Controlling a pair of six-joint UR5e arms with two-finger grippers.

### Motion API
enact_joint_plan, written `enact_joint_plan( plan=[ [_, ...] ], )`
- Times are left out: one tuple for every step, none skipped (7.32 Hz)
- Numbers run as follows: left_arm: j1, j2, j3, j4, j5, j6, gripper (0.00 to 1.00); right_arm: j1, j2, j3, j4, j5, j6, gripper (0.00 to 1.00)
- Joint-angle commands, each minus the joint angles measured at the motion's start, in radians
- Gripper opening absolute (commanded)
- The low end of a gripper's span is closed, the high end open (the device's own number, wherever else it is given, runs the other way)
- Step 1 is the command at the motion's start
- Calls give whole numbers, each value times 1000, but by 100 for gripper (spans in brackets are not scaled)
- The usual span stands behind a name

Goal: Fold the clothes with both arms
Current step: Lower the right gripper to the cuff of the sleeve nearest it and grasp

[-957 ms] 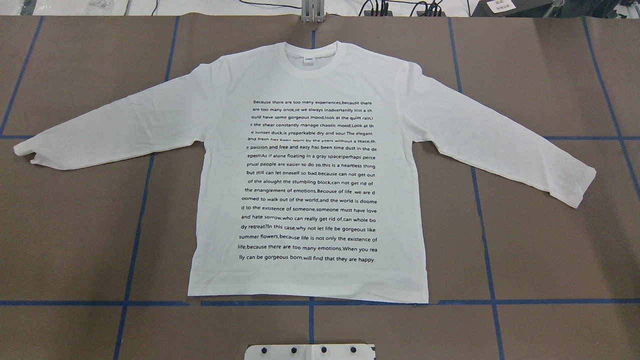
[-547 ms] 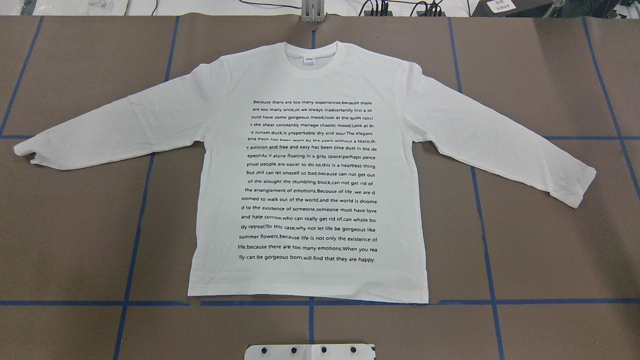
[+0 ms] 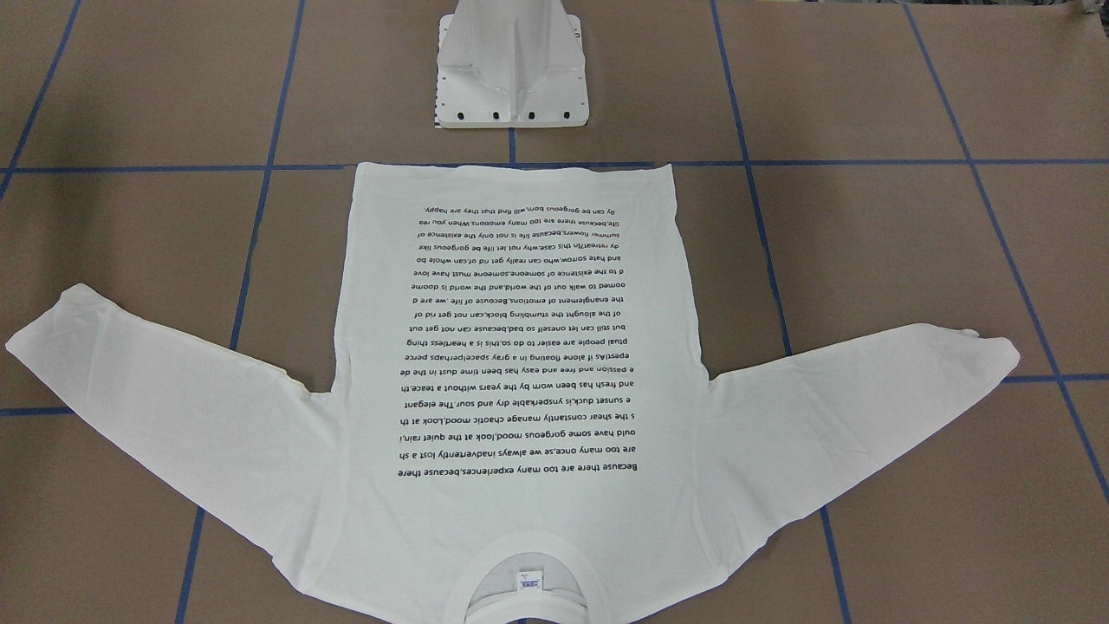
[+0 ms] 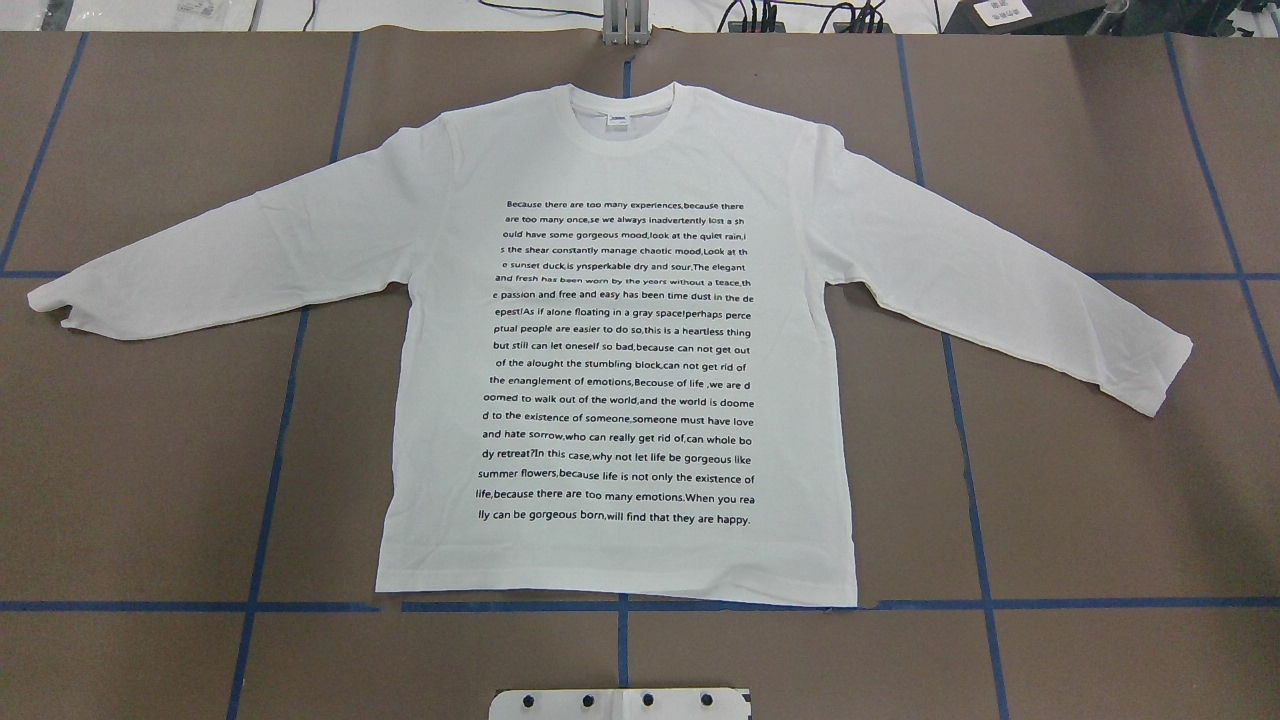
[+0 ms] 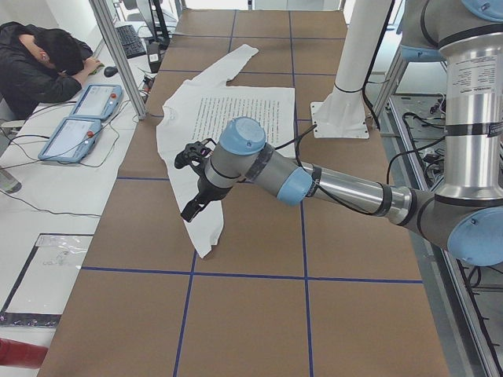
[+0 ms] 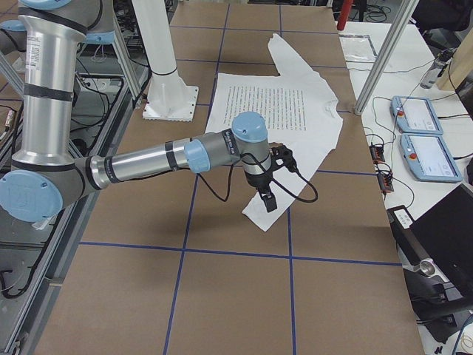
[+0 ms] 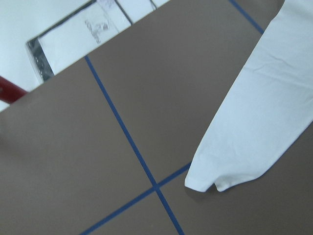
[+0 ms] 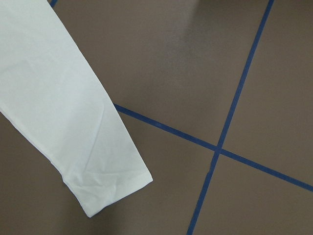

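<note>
The shirt (image 4: 620, 150) lies flat, print up, on the surface (image 4: 150, 480), one sleeve end beneath the left claw (image 5: 191, 206), the other beneath the right claw (image 6: 267, 201). Whether either claw is open or closed cannot be told from these views.

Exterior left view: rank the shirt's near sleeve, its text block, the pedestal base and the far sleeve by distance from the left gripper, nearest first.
1. Near sleeve, beneath the left gripper.
2. Text block, mid-shirt.
3. Pedestal base, robot side.
4. Far sleeve, table's far end.
</note>
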State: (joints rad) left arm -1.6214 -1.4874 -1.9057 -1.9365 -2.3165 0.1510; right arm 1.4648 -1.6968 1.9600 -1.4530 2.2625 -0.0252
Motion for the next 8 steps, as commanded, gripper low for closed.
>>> enact_joint_plan(
  plan=[
    [0,-5,-3,-38,-6,-79,100,-15,-10,-27,124,32,122,100],
    [0,-5,-6,-38,-6,-79,100,-59,-32,-35,207,31,287,100],
    [0,-5,-7,-38,-6,-79,100,-134,-81,-59,381,-13,441,100],
    [0,-7,-12,-38,-6,-79,100,-227,-99,-126,593,-68,631,100],
    [0,-7,-13,-38,-6,-79,100,-345,-101,-183,746,-183,777,100],
    [0,-8,-15,-38,-6,-80,100,-454,-103,-232,829,-289,914,100],
    [0,-8,-18,-39,-6,-79,100,-536,-104,-277,894,-382,1023,99],
    [0,-8,-18,-39,-6,-79,100,-572,-116,-326,943,-418,1041,94]
  ],
)
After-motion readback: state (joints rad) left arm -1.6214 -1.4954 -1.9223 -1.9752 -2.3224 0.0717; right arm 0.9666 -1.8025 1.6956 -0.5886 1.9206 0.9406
